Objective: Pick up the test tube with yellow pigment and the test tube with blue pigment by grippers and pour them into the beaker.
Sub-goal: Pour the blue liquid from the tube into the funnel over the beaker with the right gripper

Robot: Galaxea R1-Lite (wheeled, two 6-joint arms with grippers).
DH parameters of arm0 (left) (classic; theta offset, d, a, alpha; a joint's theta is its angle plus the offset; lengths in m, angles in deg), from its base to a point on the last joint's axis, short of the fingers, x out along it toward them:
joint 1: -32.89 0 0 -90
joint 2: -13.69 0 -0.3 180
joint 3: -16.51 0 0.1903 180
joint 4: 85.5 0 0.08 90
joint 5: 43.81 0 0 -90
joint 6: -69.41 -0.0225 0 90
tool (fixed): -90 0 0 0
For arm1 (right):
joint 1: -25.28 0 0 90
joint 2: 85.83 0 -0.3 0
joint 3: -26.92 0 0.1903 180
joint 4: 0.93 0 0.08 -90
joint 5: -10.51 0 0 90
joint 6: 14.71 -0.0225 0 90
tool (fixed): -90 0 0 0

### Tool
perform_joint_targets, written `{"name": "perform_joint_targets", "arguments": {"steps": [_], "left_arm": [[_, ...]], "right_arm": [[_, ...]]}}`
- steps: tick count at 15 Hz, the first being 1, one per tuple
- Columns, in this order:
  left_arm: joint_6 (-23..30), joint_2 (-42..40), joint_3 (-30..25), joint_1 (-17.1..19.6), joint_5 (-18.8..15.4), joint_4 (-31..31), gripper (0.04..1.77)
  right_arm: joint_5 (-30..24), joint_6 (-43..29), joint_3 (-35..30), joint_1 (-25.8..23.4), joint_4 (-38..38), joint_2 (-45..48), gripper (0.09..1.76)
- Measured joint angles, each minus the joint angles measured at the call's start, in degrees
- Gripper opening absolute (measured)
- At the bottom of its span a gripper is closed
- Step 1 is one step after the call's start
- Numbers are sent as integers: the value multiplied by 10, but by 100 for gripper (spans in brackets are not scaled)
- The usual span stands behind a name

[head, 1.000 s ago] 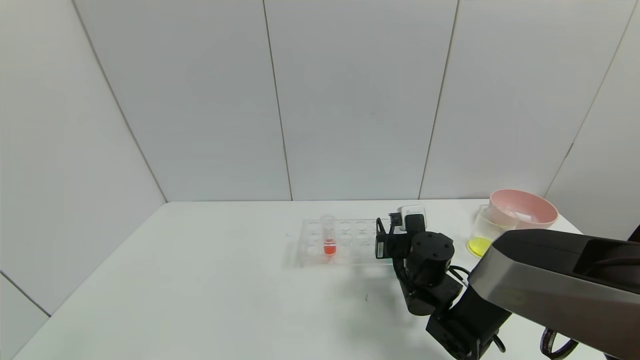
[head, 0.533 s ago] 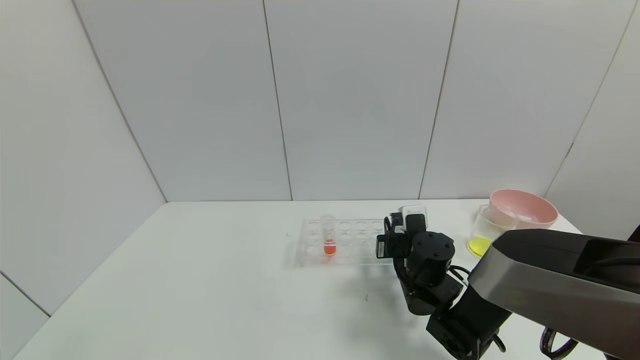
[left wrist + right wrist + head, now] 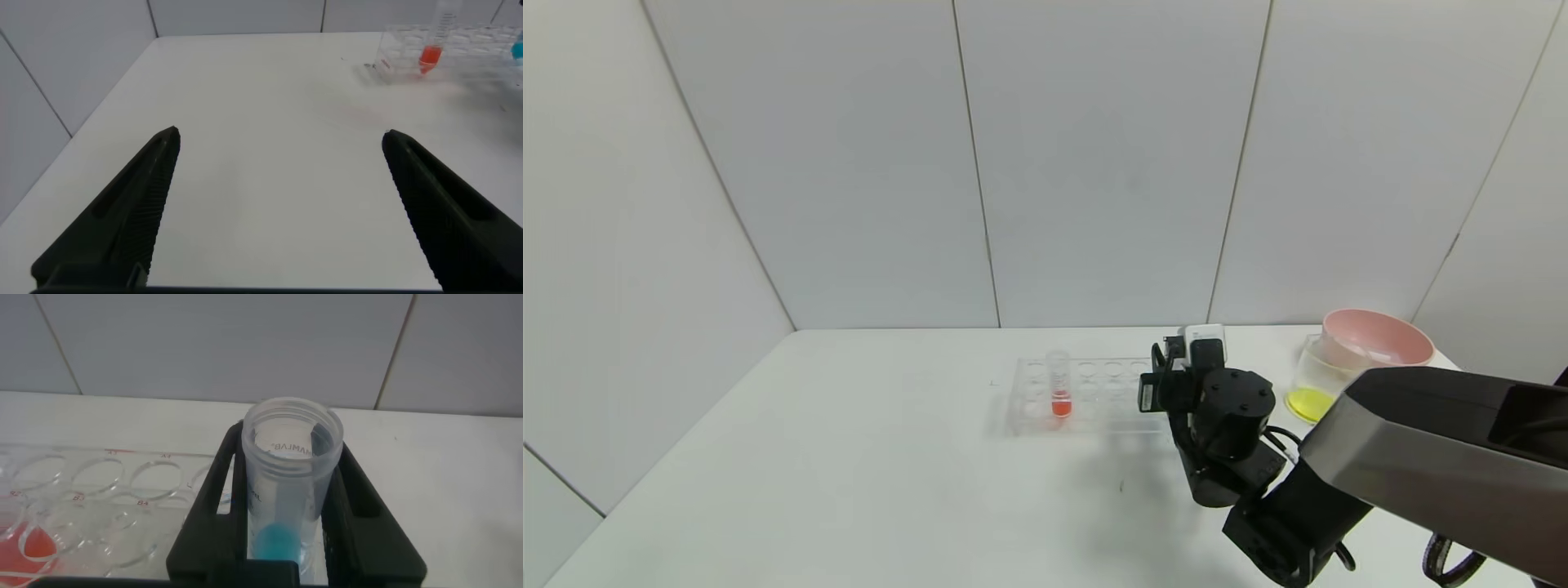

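Blue-pigment tube (image 3: 284,490) sitting clamped between right gripper (image 3: 286,539) fingers, at the clear rack's (image 3: 1086,392) right end.
Left gripper (image 3: 278,204) idling, fingers spread apart; beaker (image 3: 1316,380) holding yellow liquid beside pink bowl (image 3: 1377,339).

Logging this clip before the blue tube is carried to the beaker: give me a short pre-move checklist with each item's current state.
1. Right claw shut on the test tube with blue pigment: ok.
2. Tube upright, blue liquid sitting at its lower end: ok.
3. Tube bottom clear of the rack: cannot tell; the claw hides it in both views.
4. Beaker upright with its mouth uncovered, yellow liquid already inside, standing beside the pink bowl: ok.
5. Red-liquid tube standing in the rack, apart from the right claw: ok.
6. Left claw open, holding nothing, away from the rack: ok.
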Motion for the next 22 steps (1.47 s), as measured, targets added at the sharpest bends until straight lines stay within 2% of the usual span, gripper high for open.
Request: {"name": "perform_joint_targets", "arguments": {"steps": [5, 14, 20, 22], "left_arm": [[0, 0, 0, 0, 0, 0, 176], [0, 0, 0, 0, 0, 0, 176], [0, 0, 0, 0, 0, 0, 176], [0, 0, 0, 0, 0, 0, 176]], "right_arm": [[-3, 2, 1, 3, 43, 50, 57], [-5, 15, -1, 2, 47, 84, 57], [-18, 19, -2, 2, 51, 88, 57], [-40, 16, -11, -1, 70, 99, 57]]}}
